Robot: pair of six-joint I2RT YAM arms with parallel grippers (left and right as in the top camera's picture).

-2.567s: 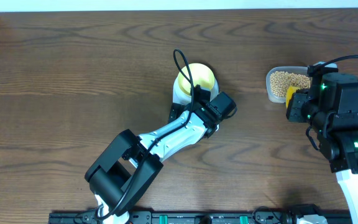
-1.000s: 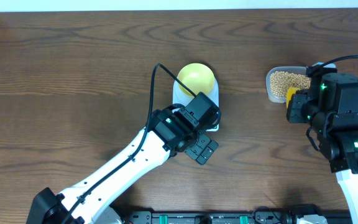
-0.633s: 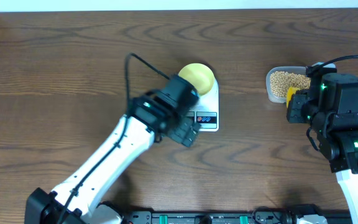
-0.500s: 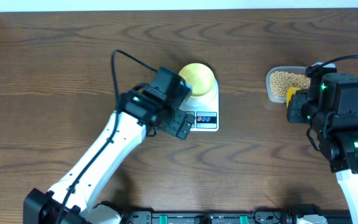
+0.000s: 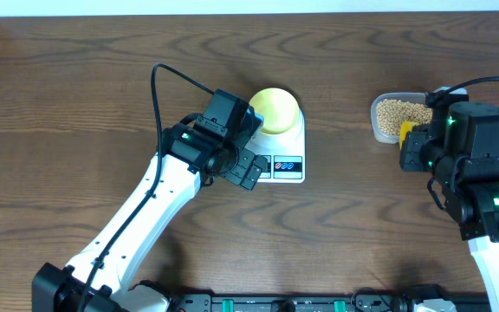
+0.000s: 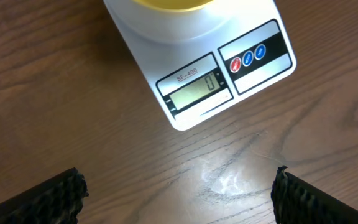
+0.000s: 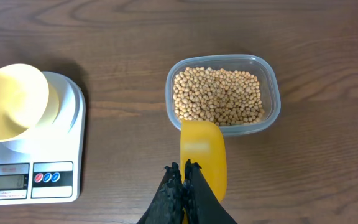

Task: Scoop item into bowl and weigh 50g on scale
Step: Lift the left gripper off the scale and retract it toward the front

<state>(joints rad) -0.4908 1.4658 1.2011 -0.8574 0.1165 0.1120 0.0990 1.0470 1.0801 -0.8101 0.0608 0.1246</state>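
Pale-yellow bowl (image 5: 275, 110) sits empty on the zeroed scale (image 5: 287, 158) now the wide-open left jaws have drawn back, leaving the right jaws, clamped on the yellow scoop (image 7: 202, 149) beside the beans (image 7: 219, 96), free to begin scooping.

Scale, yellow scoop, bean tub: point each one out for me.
scale (image 6: 194, 93), left wrist view, on its display.
yellow scoop (image 7: 202, 152), right wrist view, on its broad front part.
bean tub (image 7: 271, 93), right wrist view, on its right wall.
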